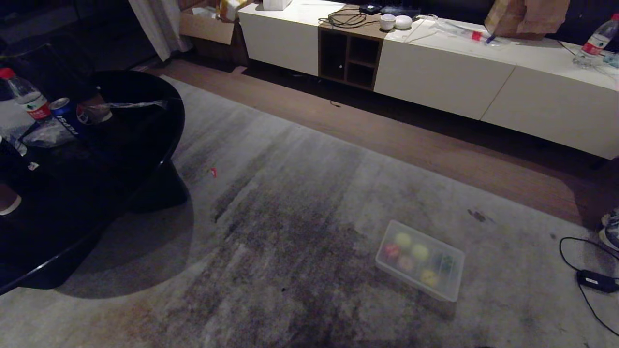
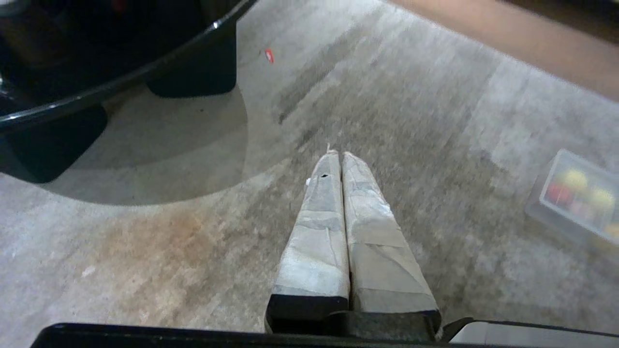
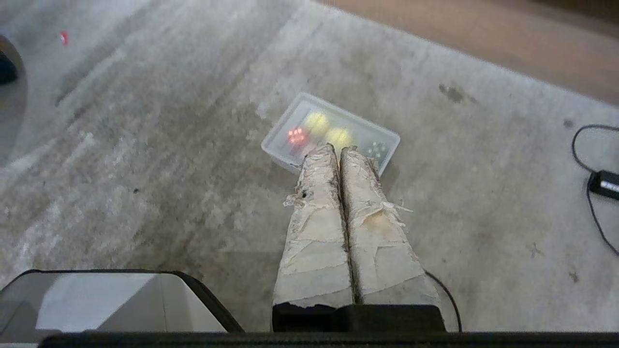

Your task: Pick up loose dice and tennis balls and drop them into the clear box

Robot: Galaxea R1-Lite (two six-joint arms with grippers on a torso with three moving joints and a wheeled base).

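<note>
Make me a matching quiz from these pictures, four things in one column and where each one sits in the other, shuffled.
Things:
1. red die
2. blue soda can
3. power adapter
4. paper bag

Places:
A. on the white cabinet
B. on the carpet, at the robot's right
C. inside the clear box
D. on the black table

Pairs: 1-C, 2-D, 3-B, 4-A

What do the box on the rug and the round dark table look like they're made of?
The clear box looks like thin translucent plastic: the coloured dice and tennis balls show hazily through its walls. The round table has a glossy black top, perhaps lacquer or glass; its rim catches a bright highlight. The rug looks like short woven pile.
</note>
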